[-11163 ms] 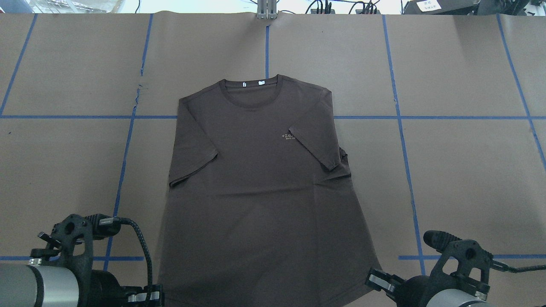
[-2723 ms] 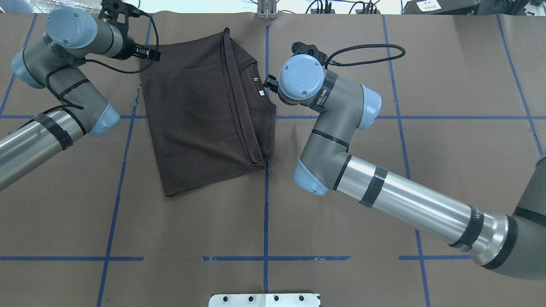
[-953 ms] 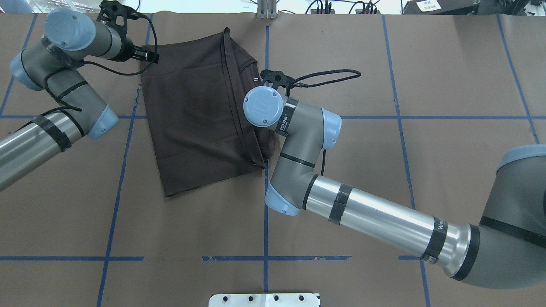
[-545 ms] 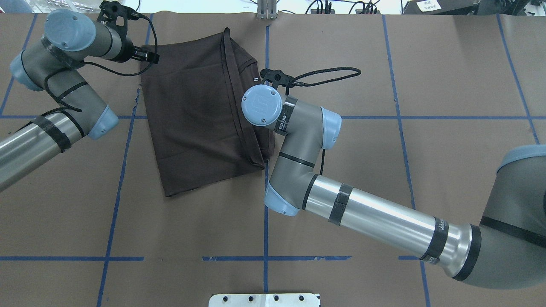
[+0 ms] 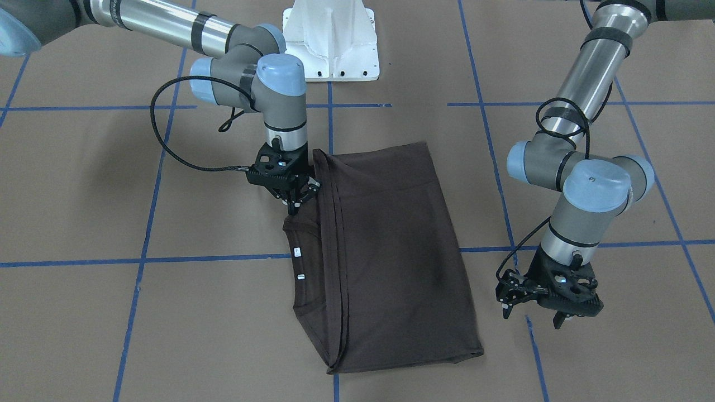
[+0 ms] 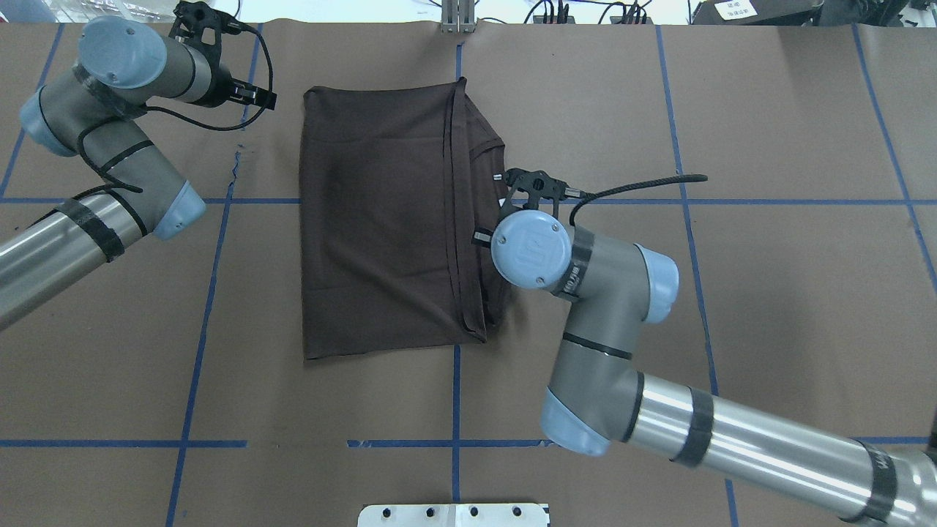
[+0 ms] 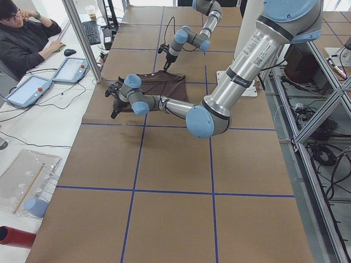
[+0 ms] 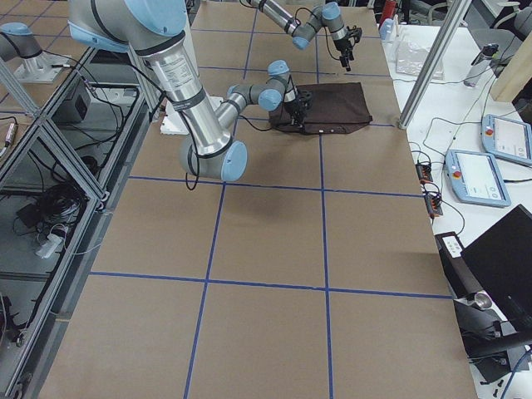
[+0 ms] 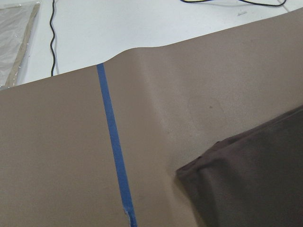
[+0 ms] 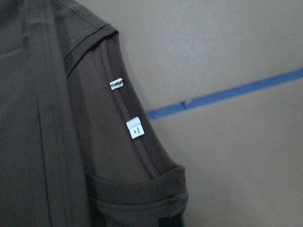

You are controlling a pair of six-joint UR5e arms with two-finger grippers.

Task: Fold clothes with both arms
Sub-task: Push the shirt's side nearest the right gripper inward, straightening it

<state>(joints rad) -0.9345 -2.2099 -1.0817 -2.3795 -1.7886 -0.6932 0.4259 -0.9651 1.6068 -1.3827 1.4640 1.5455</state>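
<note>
1. T-shirt [image 6: 381,234], dark brown, lies folded into a rough rectangle on the brown paper table cover [image 6: 768,293]. It sits between the two grippers. The notes below follow the overhead view from left to right.
2. At far left is the left gripper [image 5: 530,317]. Its jaws are spread with nothing between them, and the tips point down just above the paper.
3. A blue tape line [image 9: 113,151] runs over the paper close by those jaws.
4. The nearest shirt corner [image 9: 189,170] lies off to the side of the left jaws, toward the other arm. A strip of bare paper separates the two, so they do not touch.
5. On the side toward the left jaws, the shirt body is one flat, smooth panel.
6. Stacked hem edges [image 6: 455,219] cross the shirt from its far edge to its near edge, closer to the right jaws.
7. Past the hems, toward the right jaws, the ribbed collar [image 10: 142,156] shows, with two small white neck tags [image 10: 135,127] along it.
8. The right gripper [image 5: 292,206] has its jaws drawn narrow, pinched on the shirt's edge beside the collar. The tips point down into the fabric. In the overhead view the wrist hides the fingers.
</note>
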